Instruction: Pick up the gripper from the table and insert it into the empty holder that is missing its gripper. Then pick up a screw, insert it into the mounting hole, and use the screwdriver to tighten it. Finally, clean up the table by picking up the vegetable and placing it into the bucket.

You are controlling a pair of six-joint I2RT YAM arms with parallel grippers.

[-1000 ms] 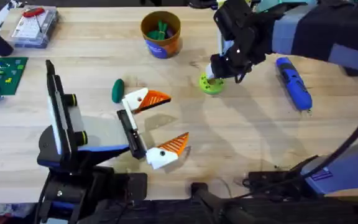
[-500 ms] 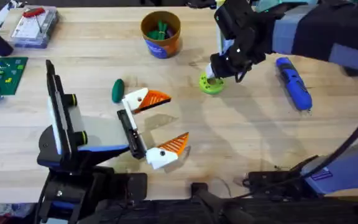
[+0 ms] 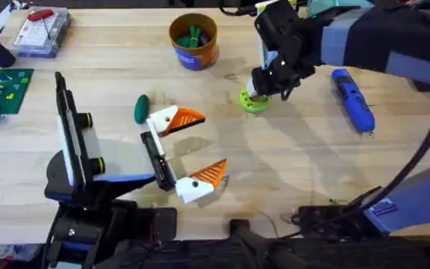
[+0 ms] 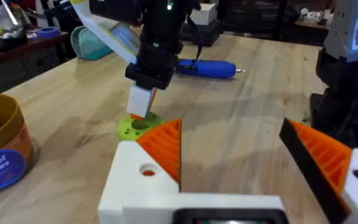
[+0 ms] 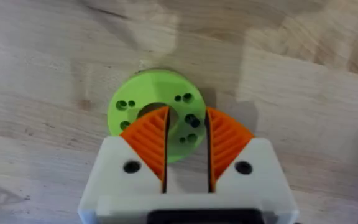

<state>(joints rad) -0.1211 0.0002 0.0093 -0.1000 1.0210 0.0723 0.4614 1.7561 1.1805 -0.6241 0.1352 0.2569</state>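
1. Right gripper [image 5: 186, 138] poised over the green disc [image 5: 156, 111] on the table [image 3: 290, 172]; orange pads [image 5: 151, 142] a narrow slot apart, tips low on either side of the disc's rim; nothing visibly gripped.
2. No telling where the screw sits; possibly in the disc, too small to confirm.
3. Likely tiny, light, hard, slippery; best pinched by the shank or head between pad tips, gently; prone to skitter.
4. Left gripper [image 4: 253, 155] wide open, empty, hanging above the table.

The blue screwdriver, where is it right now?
In the overhead view the screwdriver lies flat on the right side of the table, just right of the right gripper that hovers over the green ring-shaped disc.
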